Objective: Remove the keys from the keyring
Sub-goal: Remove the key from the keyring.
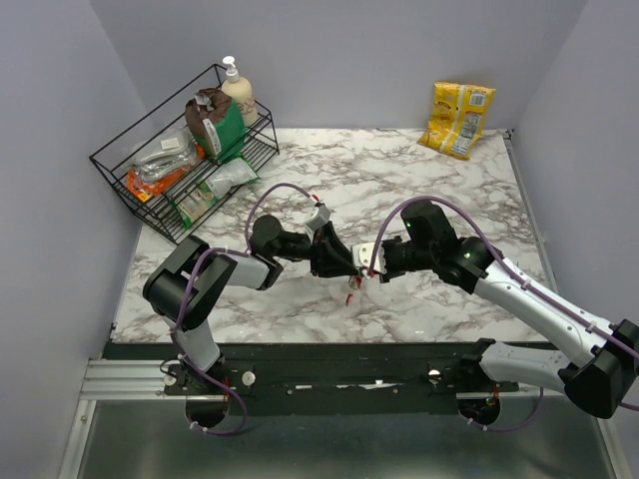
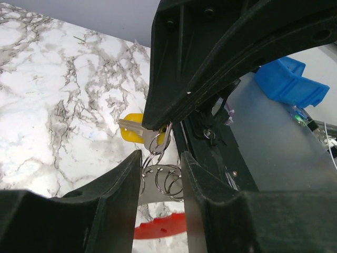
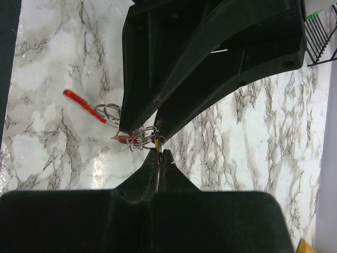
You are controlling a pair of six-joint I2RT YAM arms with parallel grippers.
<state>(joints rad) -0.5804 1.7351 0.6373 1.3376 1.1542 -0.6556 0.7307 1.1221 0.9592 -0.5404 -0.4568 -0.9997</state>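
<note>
Over the marble table, near its front edge, my two grippers meet tip to tip. The right gripper [image 1: 367,267] [image 3: 159,152] is shut on a yellow-headed key [image 2: 130,134], which appears edge-on between its fingers. The keyring [image 2: 169,182], a bunch of thin metal rings on a small silvery plate, hangs between the fingers of my left gripper [image 2: 161,158] [image 1: 344,267], which are still closing on it. A flat red key head [image 2: 158,229] [image 3: 83,104] hangs from the rings. A small red-headed key [image 3: 122,138] dangles beside them.
A black wire rack [image 1: 110,165] with packets and a soap bottle [image 1: 238,90] stands at the back left. A yellow snack bag [image 1: 457,118] leans in the back right corner. The black rail [image 1: 329,351] runs along the table's near edge.
</note>
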